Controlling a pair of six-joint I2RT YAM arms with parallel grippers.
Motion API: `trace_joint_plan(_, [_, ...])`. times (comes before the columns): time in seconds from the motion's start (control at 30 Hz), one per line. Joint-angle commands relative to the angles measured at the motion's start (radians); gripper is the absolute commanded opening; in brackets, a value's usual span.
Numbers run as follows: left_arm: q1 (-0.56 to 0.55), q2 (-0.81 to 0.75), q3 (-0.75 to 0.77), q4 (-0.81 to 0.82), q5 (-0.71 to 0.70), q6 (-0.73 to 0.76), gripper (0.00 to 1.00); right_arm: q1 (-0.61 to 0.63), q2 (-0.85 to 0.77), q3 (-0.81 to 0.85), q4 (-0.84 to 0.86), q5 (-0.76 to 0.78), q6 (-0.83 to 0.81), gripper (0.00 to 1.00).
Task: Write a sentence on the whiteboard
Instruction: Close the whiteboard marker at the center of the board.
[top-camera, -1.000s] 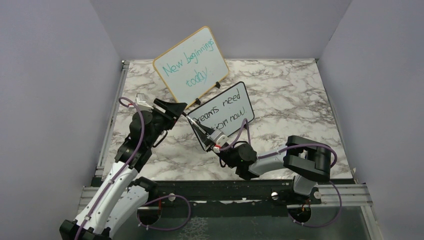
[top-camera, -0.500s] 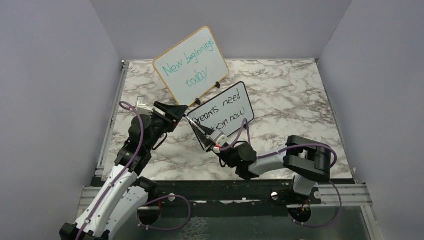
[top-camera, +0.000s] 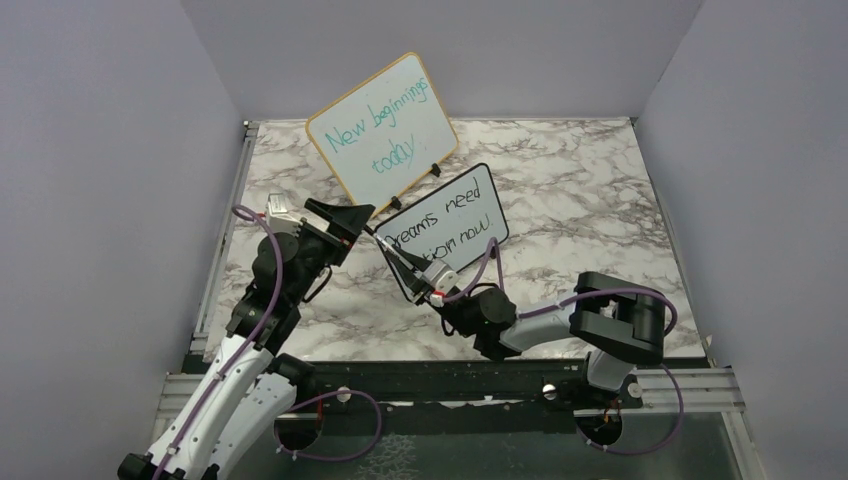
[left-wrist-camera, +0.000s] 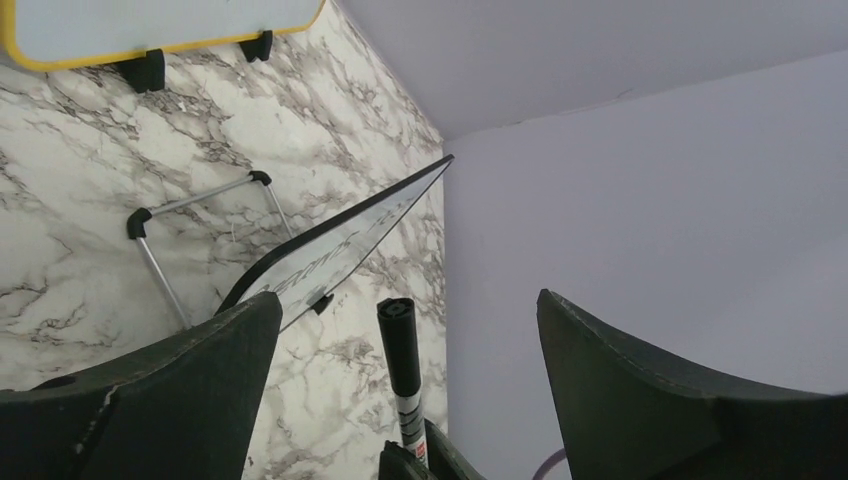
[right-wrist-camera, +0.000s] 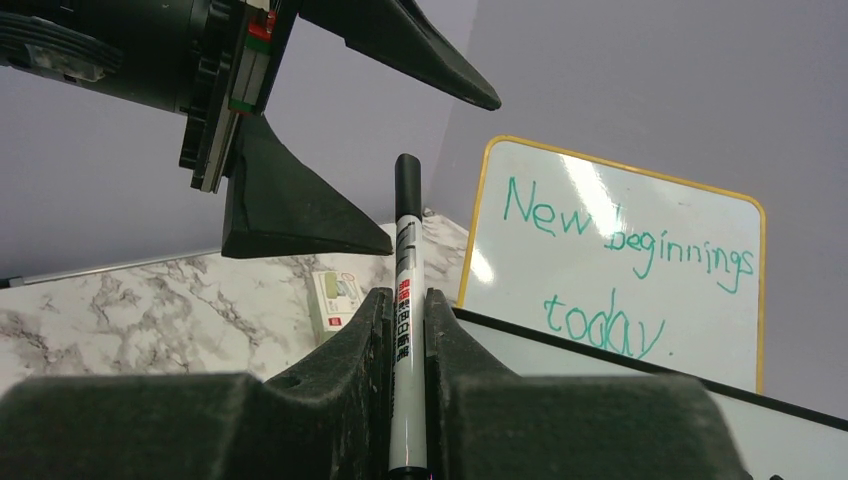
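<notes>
While right gripper (right-wrist-camera: 405, 300) clamps marker (right-wrist-camera: 407, 225), left gripper (top-camera: 362, 226) gapes nearby.

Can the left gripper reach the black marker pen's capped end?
Probably yes: the left gripper stands open astride the end of the black marker pen, nothing between; the right gripper clamps only its barrel.

My left arm stretches toward one o'clock, with the left gripper (top-camera: 358, 225) spread wide. My right arm folds low, and the right gripper (top-camera: 414, 268) points toward ten o'clock, clamped on a marker (right-wrist-camera: 407, 215).
</notes>
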Motion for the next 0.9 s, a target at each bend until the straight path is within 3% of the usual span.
trace_joint_plan(0.0, [-0.002, -0.005, 0.060, -0.041, -0.054, 0.077, 0.98, 0.002, -0.043, -0.018, 0.150, 0.027, 0.012, 0.00])
trace_joint_plan(0.23, [-0.002, 0.003, 0.072, -0.069, -0.047, 0.104, 0.98, 0.002, -0.055, -0.031, 0.147, 0.037, 0.022, 0.00])
trace_joint_plan(0.37, [-0.002, 0.024, 0.068, -0.061, -0.012, 0.090, 0.86, 0.002, -0.062, -0.028, 0.133, 0.022, 0.035, 0.00])
trace_joint_plan(0.47, [-0.002, 0.039, 0.069, -0.048, 0.009, 0.083, 0.66, 0.002, -0.063, -0.020, 0.117, 0.016, 0.040, 0.00])
trace_joint_plan(0.6, [-0.002, 0.047, 0.070, -0.034, 0.038, 0.076, 0.56, 0.002, -0.057, -0.015, 0.115, 0.012, 0.042, 0.00])
trace_joint_plan(0.73, [-0.002, 0.049, 0.062, -0.018, 0.047, 0.062, 0.38, 0.001, -0.054, -0.010, 0.103, -0.001, 0.050, 0.00])
trace_joint_plan(0.87, [-0.002, 0.064, 0.052, 0.013, 0.081, 0.038, 0.26, 0.002, -0.054, -0.004, 0.087, -0.013, 0.054, 0.00])
